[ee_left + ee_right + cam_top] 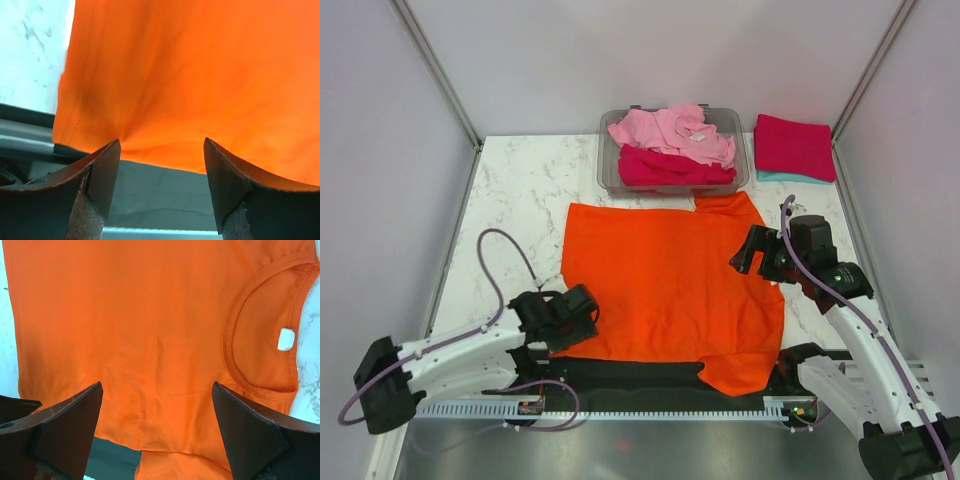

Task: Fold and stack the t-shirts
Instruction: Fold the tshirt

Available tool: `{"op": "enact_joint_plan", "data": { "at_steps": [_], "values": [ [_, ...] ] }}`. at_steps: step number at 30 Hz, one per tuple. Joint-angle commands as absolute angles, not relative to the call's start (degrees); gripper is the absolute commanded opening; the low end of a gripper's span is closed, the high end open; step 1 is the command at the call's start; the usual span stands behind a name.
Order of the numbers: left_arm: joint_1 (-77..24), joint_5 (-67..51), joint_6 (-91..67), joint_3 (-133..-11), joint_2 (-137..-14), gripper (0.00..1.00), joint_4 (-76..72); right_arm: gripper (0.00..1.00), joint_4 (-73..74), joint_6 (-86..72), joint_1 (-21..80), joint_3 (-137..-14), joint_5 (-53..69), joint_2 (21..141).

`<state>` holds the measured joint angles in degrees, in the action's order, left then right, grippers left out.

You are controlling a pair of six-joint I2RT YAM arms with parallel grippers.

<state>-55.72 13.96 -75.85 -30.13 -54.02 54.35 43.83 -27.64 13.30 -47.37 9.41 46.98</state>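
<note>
Nearest, left gripper (162,145), jaws spread wide with nothing between them, at the near-left hem corner of the orange t-shirt (670,280), soft cloth puckering beside the black mat (620,375). Lies flat on the marble table (520,190), long axis left to right, hem toward the left arm, ribbed collar (227,335) by the right gripper (157,390), even wider and also empty. Beyond, pink t-shirt (670,132) and crimson t-shirt (670,170) crumpled in the clear bin (605,165); folded stack (793,145), crimson over teal, far right.
</note>
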Motion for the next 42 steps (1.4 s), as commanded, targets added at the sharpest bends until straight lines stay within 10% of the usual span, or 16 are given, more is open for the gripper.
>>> {"op": "enact_joint_plan", "data": {
  "at_steps": [1,8,42],
  "values": [
    [-52.49,22.40,-84.28,-27.35,-43.09,0.75,53.62,0.98,43.42,-26.72,13.62,-47.28,10.55,46.76],
    [-31.48,11.80,-67.78,-24.69,-44.27,0.75,45.53,0.98,43.86,-25.75,13.62,-47.46,12.65,47.02],
    [-26.02,10.73,-42.29,-46.74,-91.65,0.76,25.06,0.98,25.40,-27.87,17.49,-49.82,-8.70,97.37]
  ]
}}
